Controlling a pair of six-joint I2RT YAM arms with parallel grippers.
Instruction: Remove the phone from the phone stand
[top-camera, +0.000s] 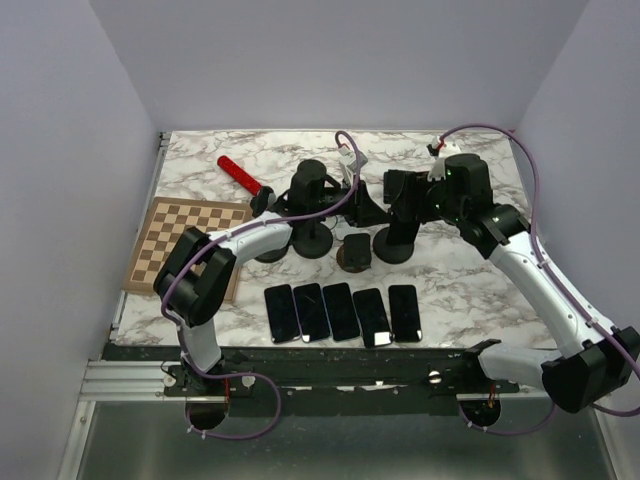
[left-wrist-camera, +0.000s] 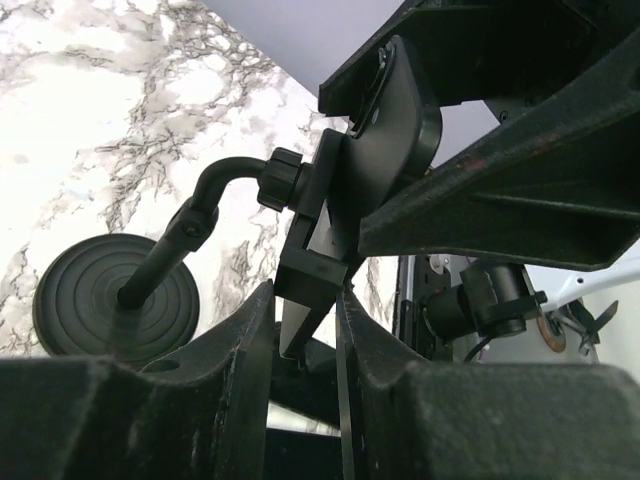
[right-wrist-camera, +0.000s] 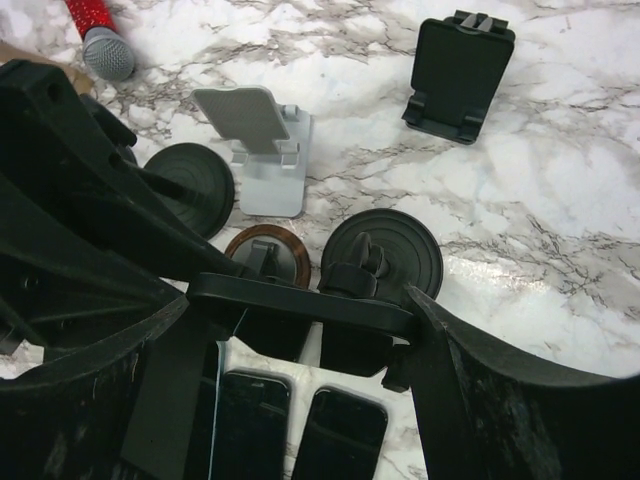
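Clamping the phone (right-wrist-camera: 340, 308) stand, right end effector (right-wrist-camera: 303, 308), left end effector (left-wrist-camera: 305, 322) pinched on phone stand (left-wrist-camera: 160, 250)

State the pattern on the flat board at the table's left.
The board is tan-and-brown chequered; clearest in top external view.

Legible text, labels, brands, numbers, signs: 0 found in any of the 3 views; no surface carries readable markings.

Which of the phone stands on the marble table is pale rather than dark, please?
The white angled plastic stand, next to the brown-rimmed round base; all the other stands are dark.
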